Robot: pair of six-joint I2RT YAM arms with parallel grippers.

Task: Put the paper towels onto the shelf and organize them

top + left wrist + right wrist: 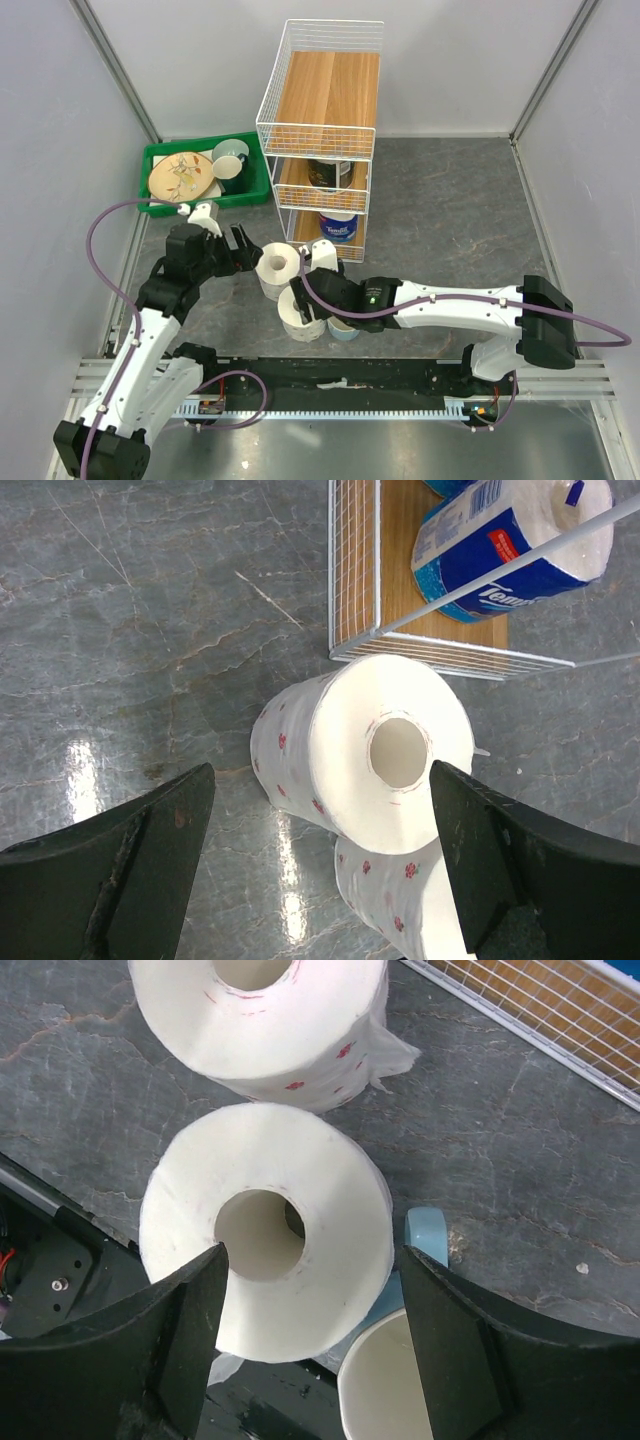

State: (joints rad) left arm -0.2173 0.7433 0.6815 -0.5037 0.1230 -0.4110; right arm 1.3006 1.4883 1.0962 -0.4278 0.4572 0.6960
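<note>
Before the shelf, two film-wrapped paper towels and one blue cup.

The left wrist view's top edge cuts off the blue-wrapped roll.

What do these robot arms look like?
A matching pair: left arm and right arm have white links, black joints, a purple cable looping along each, and broad black wedge-shaped fingers. A small green light shows on the right one.
</note>
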